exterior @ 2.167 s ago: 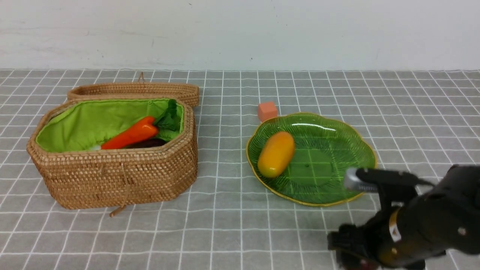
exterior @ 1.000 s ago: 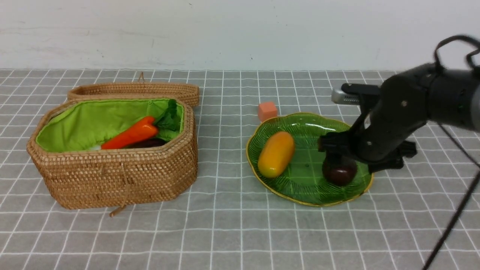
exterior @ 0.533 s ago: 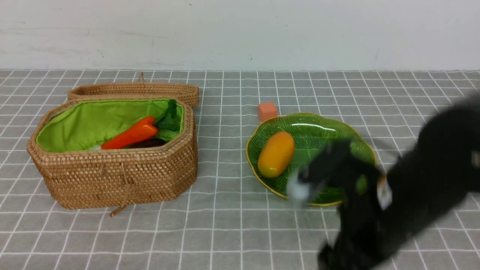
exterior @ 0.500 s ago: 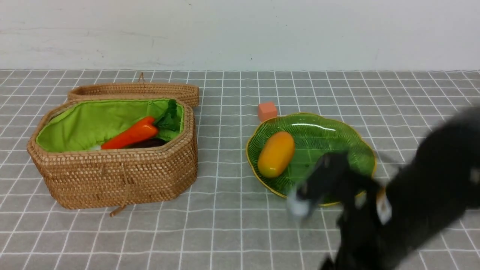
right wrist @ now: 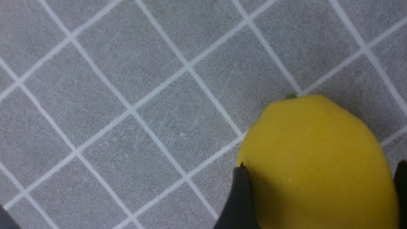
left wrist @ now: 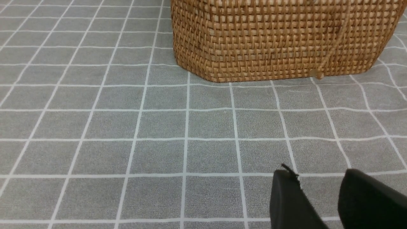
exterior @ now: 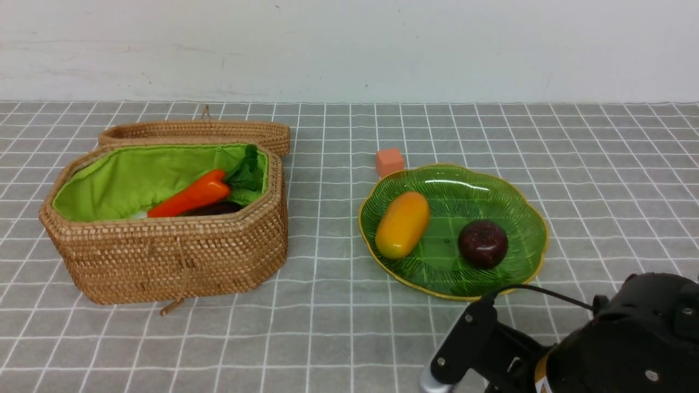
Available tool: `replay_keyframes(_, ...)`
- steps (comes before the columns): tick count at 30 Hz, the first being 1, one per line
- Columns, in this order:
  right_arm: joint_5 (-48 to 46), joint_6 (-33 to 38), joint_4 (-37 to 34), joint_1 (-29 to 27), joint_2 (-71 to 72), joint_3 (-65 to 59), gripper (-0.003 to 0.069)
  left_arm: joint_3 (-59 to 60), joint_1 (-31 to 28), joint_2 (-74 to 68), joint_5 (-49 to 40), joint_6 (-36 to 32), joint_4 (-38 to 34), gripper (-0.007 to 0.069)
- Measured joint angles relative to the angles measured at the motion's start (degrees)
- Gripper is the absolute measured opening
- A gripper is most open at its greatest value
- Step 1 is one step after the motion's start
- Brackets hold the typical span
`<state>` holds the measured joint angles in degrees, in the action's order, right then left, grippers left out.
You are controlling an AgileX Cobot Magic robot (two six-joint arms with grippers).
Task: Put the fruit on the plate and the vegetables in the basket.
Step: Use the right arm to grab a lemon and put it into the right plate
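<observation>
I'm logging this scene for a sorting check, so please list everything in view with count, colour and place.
Woven wicker basket: one, tan with green lining, robot's left, open.
Woven lid: one, tan, behind basket.
Toy carrot: one, orange, in basket.
Dark vegetable: one, in basket, mostly hidden.
Ribbed green glass plate: one, yellow-rimmed, right of basket.
Oblong mango: one, orange-yellow, on plate.
Maroon ball fruit: one, on plate.
Small cube: one, orange, behind plate.
Lemon: one, yellow, on cloth between right hand fingers.
Checked tablecloth: grey.
Left hand: black, empty, before basket.

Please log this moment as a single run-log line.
plate: mango, maroon ball | basket: carrot | right gripper: straddling lemon on cloth | left gripper: idle
</observation>
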<state>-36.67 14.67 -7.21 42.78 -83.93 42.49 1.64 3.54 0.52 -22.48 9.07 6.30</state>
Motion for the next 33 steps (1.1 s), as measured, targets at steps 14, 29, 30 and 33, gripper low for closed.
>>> replay_keyframes(14, -0.8, -3.8, -0.5, -6.1, -0.4, 13.8, 0.0537, 0.0, 0.0, 0.0, 0.0, -0.1, 0.0, 0.0237)
replay_keyframes(29, 24.1, -18.4, -6.4, -18.7, -14.8, 20.8, 0.0537, 0.0, 0.0, 0.0, 0.0, -0.1, 0.0, 0.0237)
replay_keyframes(30, 24.1, -19.2, -6.5, -18.7, -15.9, 20.8, 0.0537, 0.0, 0.0, 0.0, 0.0, -0.1, 0.0, 0.0237)
replay_keyframes(33, 23.7, -20.0, -6.7, -18.7, -17.5, 20.8, 0.0562, 0.0, 0.0, 0.0, 0.0, -0.1, 0.0, 0.0237)
